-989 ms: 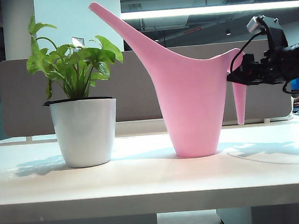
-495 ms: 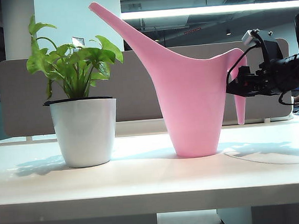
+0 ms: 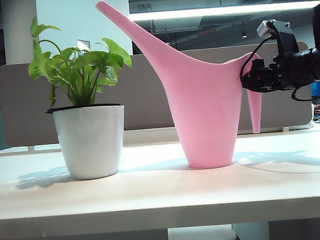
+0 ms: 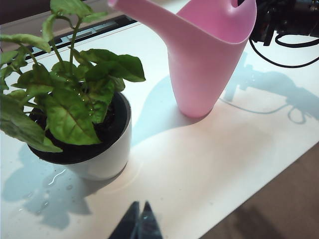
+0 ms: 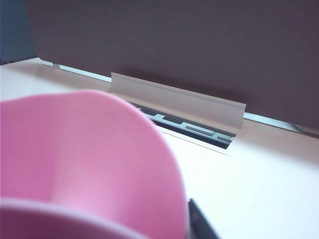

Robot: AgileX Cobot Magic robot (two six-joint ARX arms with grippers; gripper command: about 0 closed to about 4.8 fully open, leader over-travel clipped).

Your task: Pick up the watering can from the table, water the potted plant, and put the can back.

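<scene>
**Right gripper at the watering can's handle, left gripper idle by the plant**

The right gripper (image 3: 248, 82) reaches in level from the right edge of the exterior view, its black body and looping cable up at the top of the watering can's thin curved handle. Its tips overlap the handle where it joins the can's rim; whether they touch it, and whether its fingers are open or closed, cannot be told from these views. In the right wrist view the pink rim fills the near foreground with one dark finger (image 5: 200, 224) showing just beside it.

The left gripper (image 4: 138, 222) hangs high over the bench (image 3: 154, 192), looking down on the potted plant (image 3: 89, 125); its two dark fingers lie pressed together, closed on nothing.

Since a second ago the right gripper has moved only slightly, staying level: it was already beside the handle, by the rim. The can and the pot have not shifted.

One watering can (image 3: 203, 106) stands upright on the bench, spout slanting up over the plant. One potted plant stands to its left, near but apart. Two grippers are in view.
</scene>
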